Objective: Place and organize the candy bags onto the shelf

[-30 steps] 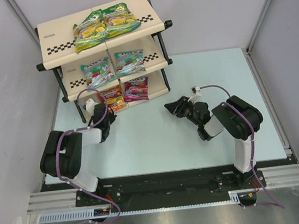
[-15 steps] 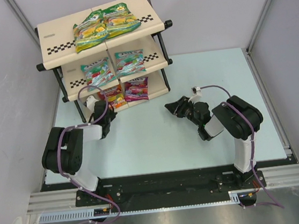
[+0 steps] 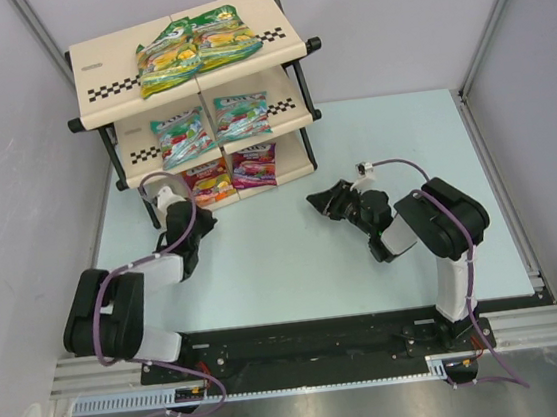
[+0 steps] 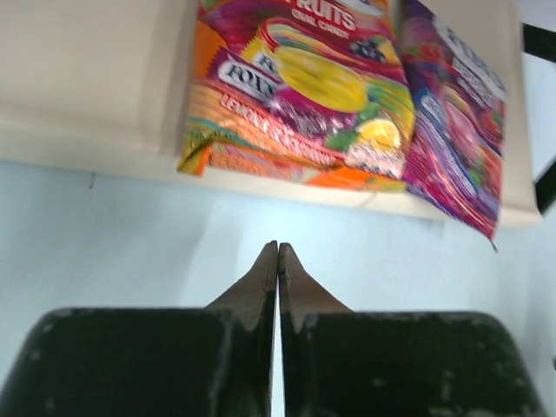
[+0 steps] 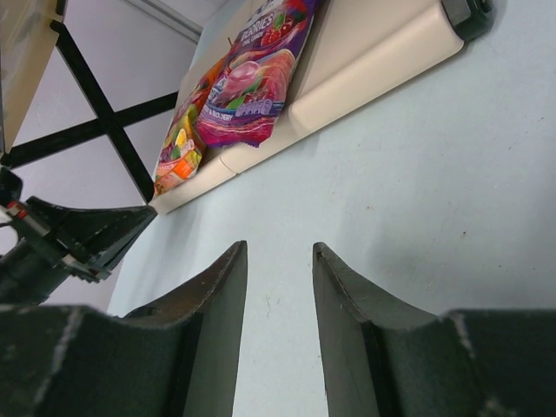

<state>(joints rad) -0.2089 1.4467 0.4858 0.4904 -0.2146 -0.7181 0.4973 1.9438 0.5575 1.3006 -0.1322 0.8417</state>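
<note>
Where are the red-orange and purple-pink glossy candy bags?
red-orange glossy candy bag (image 4: 295, 95), left wrist view, middle of its printed front.
purple-pink glossy candy bag (image 5: 254, 80), right wrist view, middle of its front.

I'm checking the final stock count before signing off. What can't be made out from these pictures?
- Top view: the far ends of the red-orange bag and purple bag are hidden under the middle tier of the shelf.
- Left wrist view: both bags' tops are cut off by the upper edge; print blurred.
- Right wrist view: the teal bags and green-yellow bags lie outside the frame.
- Top view: all lettering is too small to read.
</note>
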